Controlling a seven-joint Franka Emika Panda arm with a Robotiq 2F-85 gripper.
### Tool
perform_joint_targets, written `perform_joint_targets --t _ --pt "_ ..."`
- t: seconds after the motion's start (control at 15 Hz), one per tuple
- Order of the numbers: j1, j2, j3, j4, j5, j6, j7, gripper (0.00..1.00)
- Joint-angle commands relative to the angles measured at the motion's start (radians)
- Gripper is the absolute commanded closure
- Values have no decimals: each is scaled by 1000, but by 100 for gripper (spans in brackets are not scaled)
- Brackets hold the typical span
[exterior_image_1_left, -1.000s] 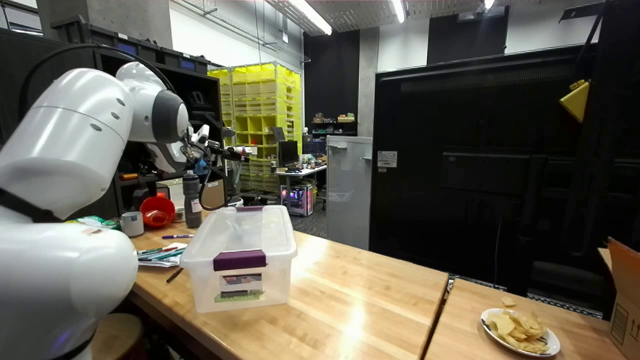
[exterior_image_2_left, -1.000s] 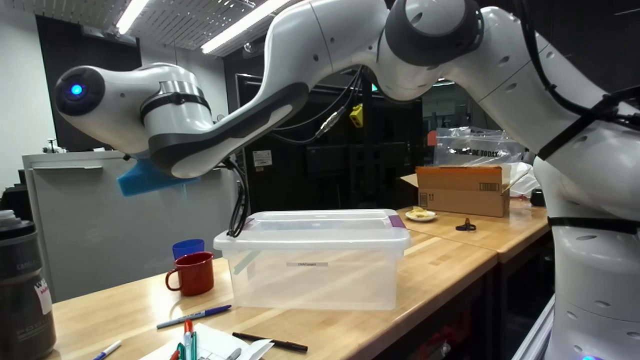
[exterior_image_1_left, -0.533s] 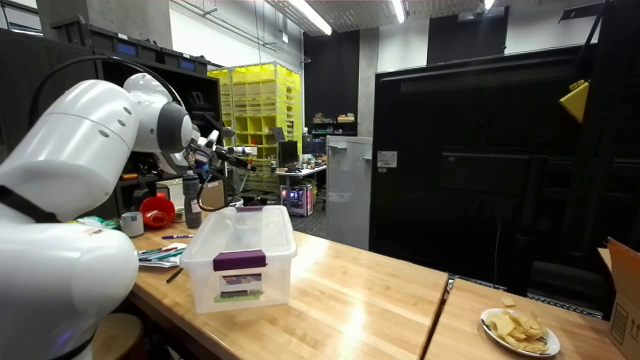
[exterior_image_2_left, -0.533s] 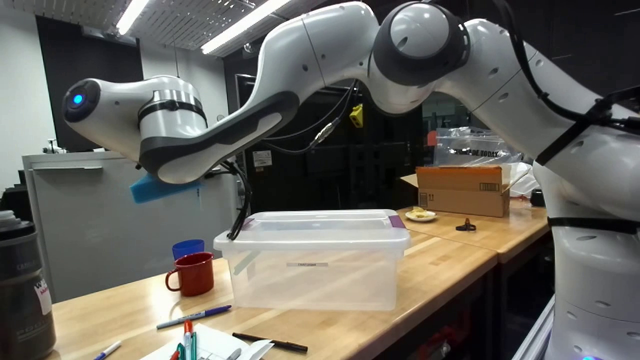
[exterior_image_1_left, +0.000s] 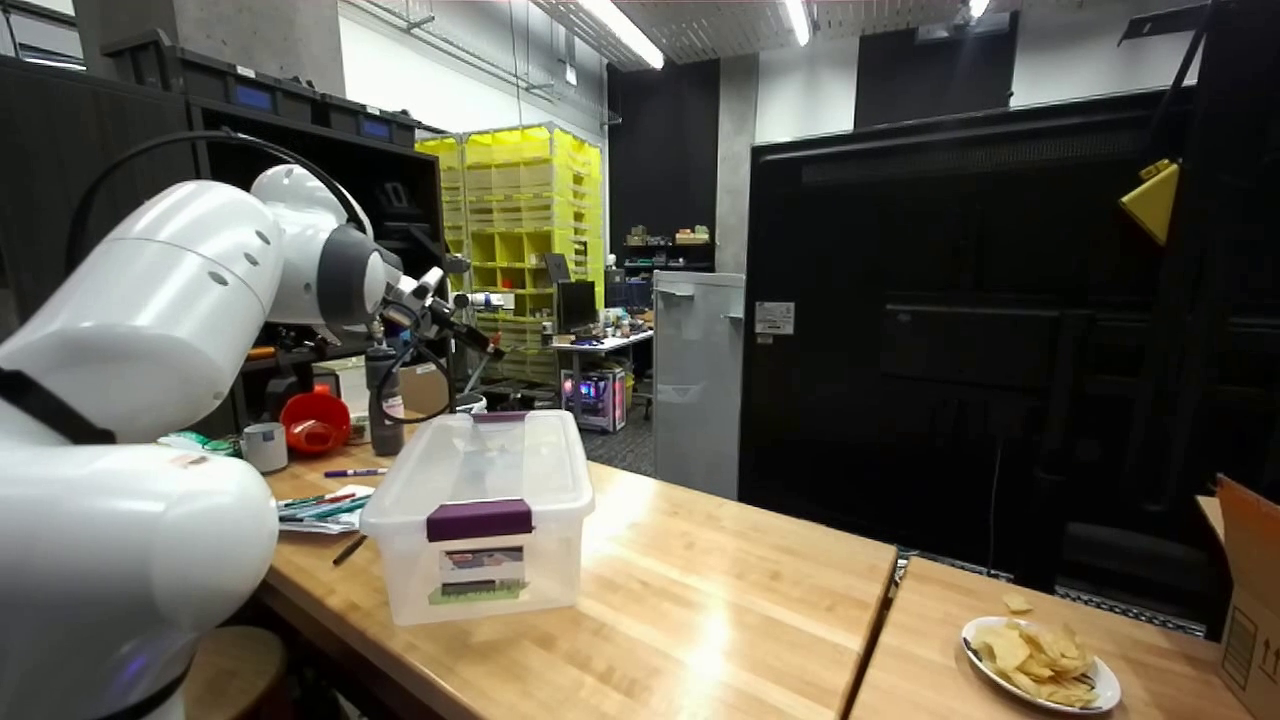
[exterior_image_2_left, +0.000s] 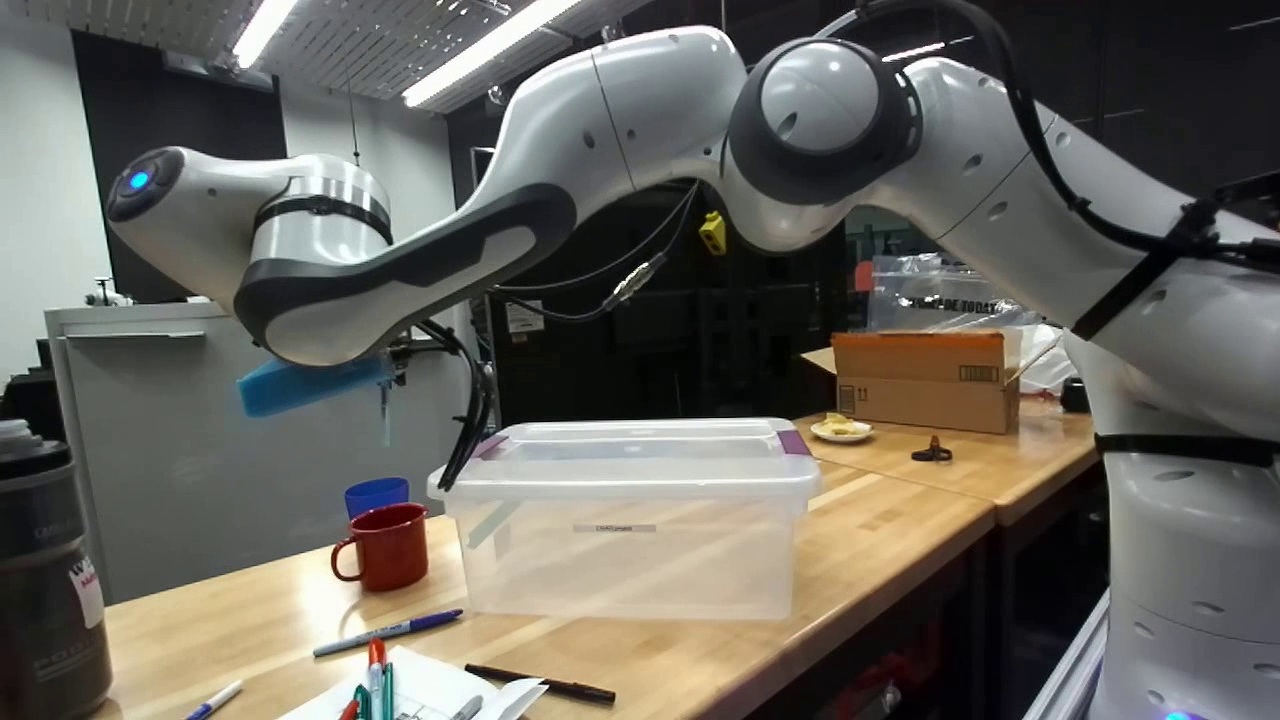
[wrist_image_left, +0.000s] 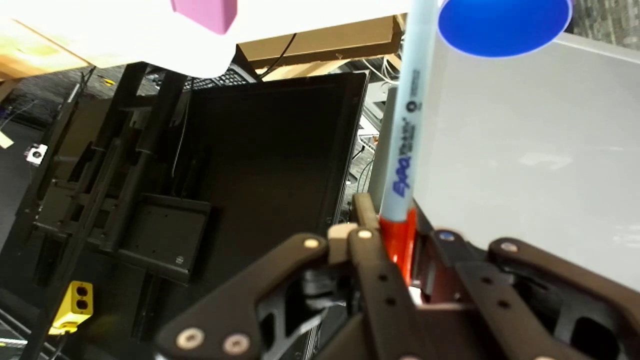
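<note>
Marker (wrist_image_left: 408, 125) and gripper (wrist_image_left: 398, 222) sit lower than a second ago, arm (exterior_image_2_left: 670, 110) down with them; items on the table (exterior_image_2_left: 880, 520) look unmoved. Jaws are narrow, pinching the marker by its red end (wrist_image_left: 400, 245); barrel hangs near upright in midair, touching nothing visible. Blue cup (exterior_image_2_left: 376, 497) shows below it in an exterior view, red mug (exterior_image_2_left: 392, 548) partly in front of the cup; can't tell depth alignment. Lidded box (exterior_image_2_left: 630, 550) is near them, cables (exterior_image_2_left: 480, 390) drooping by its lid, contact unclear. To carry well, I'd keep the pinch firm (end grip, long lever), sideways travel slow, barrel plumb; check free end against the cup rim; don't let cables drag on the lid.
</note>
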Motion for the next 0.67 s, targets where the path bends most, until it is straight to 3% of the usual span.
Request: perform_joint_targets --t 0.0,0.6 --pt "6 48 8 84 40 -51 -50 96" --pt "19 95 -8 138 18 -104 -66 96"
